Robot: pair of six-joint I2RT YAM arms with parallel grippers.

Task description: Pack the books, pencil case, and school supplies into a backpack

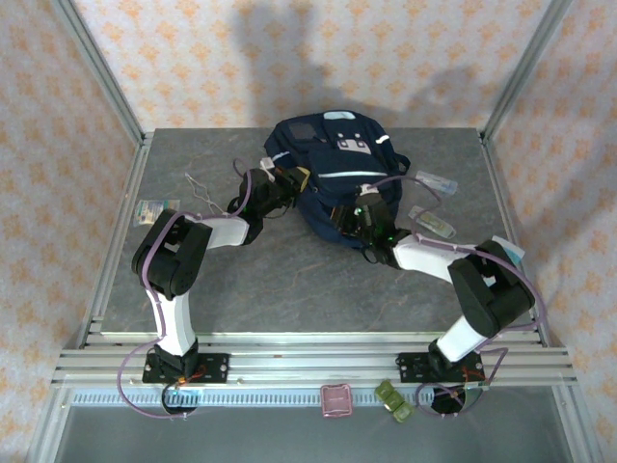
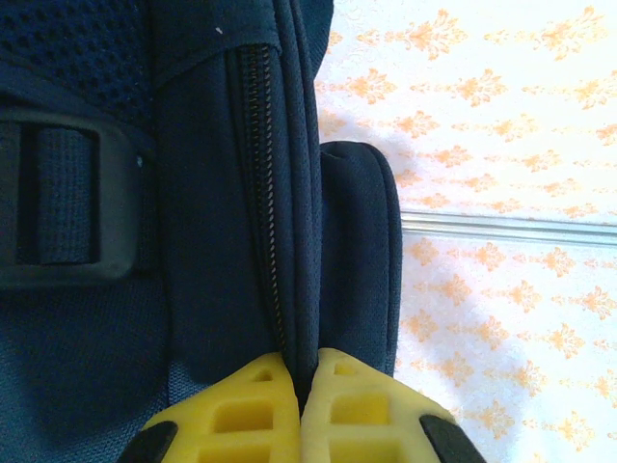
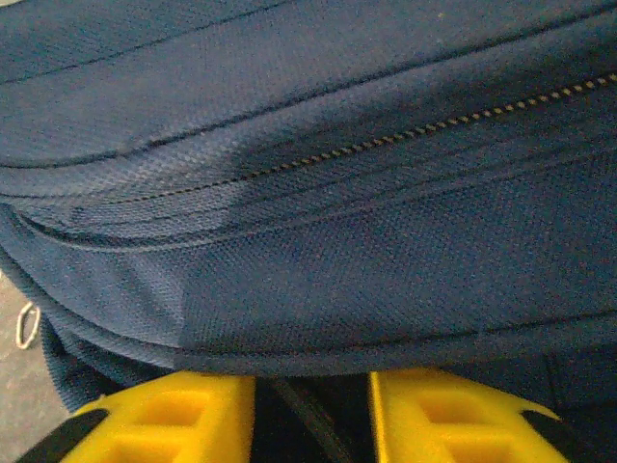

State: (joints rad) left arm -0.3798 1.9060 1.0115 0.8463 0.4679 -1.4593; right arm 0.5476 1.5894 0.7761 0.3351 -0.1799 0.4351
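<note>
While the backpack [image 1: 337,154] is sitting at the far middle of the table [image 1: 241,280], the left gripper [image 2: 305,374] is pinching its soft, floppy fabric beside the zip [image 2: 262,193]; the right gripper [image 3: 312,391] is resting against it, fingers [image 3: 164,415] apart, hold unclear; stitched seams are probably offering the firmest grip

The grey stone-patterned counter [image 1: 289,280] carries a navy backpack [image 1: 333,145] at its far middle. Left of it lie a thin bent wire [image 1: 198,188] and, near the left edge, a flat pale packet [image 1: 154,207]. To the right lie two clear packets, one farther back [image 1: 431,180] and one nearer [image 1: 434,224].
</note>
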